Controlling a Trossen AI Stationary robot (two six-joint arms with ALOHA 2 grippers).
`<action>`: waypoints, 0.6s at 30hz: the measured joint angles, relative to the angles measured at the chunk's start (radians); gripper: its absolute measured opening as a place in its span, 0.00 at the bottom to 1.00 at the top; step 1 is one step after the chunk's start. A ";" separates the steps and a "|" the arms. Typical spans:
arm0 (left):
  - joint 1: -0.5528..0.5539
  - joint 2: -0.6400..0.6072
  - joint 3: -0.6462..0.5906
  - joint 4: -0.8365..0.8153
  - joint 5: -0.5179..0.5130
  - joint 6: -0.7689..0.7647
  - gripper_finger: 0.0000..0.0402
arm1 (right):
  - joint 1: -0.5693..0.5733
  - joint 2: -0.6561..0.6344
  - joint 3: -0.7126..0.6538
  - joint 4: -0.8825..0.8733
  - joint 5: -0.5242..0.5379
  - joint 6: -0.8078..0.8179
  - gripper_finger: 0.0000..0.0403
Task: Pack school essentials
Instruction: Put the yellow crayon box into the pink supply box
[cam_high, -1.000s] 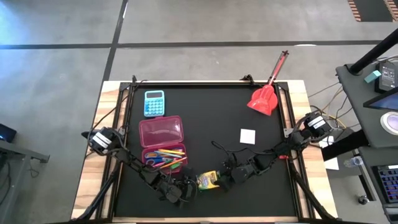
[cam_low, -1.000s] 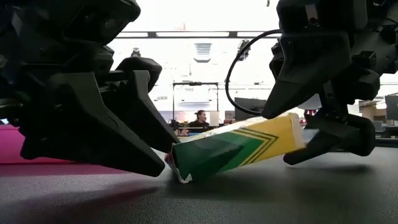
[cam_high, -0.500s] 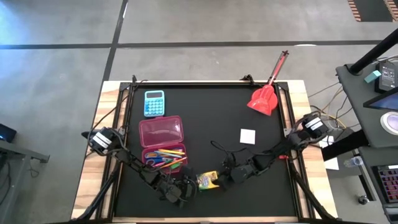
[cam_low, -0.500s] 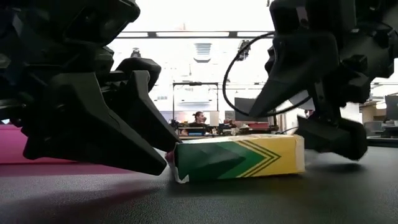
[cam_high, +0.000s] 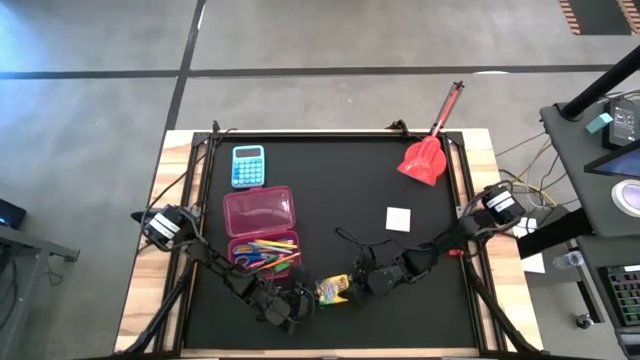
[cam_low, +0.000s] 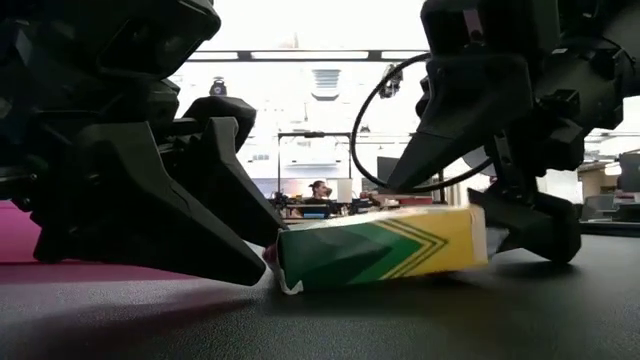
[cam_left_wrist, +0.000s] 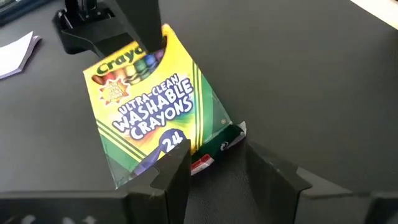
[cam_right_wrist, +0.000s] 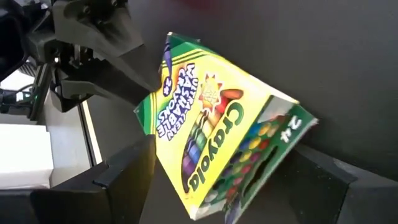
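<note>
Pink plastic marks the pencil case (cam_high: 259, 226) near the bench's left edge, its lid up and pencils (cam_high: 266, 248) lying inside. At the front edge the left gripper (cam_high: 291, 303) has its jaws apart at one end of the crayon box (cam_high: 334, 290), touching it. The right gripper (cam_high: 357, 284) straddles the other end, jaws spread wide, not clamped.

Grey concrete floor (cam_high: 300, 40) fills the upper part of the high view, crossed by dark seam lines. At the right edge stands a dark desk (cam_high: 590, 150) crowded with screens and cables. In the low view's centre, bright ceiling lights (cam_low: 310, 55) glare above a distant person (cam_low: 319, 190) seated among office desks.
</note>
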 joint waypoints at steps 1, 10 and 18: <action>0.000 0.000 -0.004 0.005 0.000 0.000 0.33 | 0.000 0.002 0.009 0.000 -0.004 -0.009 0.75; 0.001 0.000 -0.036 0.071 0.005 -0.004 0.33 | -0.002 0.070 0.095 -0.027 -0.011 -0.052 0.75; 0.001 0.000 -0.038 0.081 0.005 -0.004 0.33 | -0.002 0.074 0.146 -0.093 -0.017 -0.090 0.61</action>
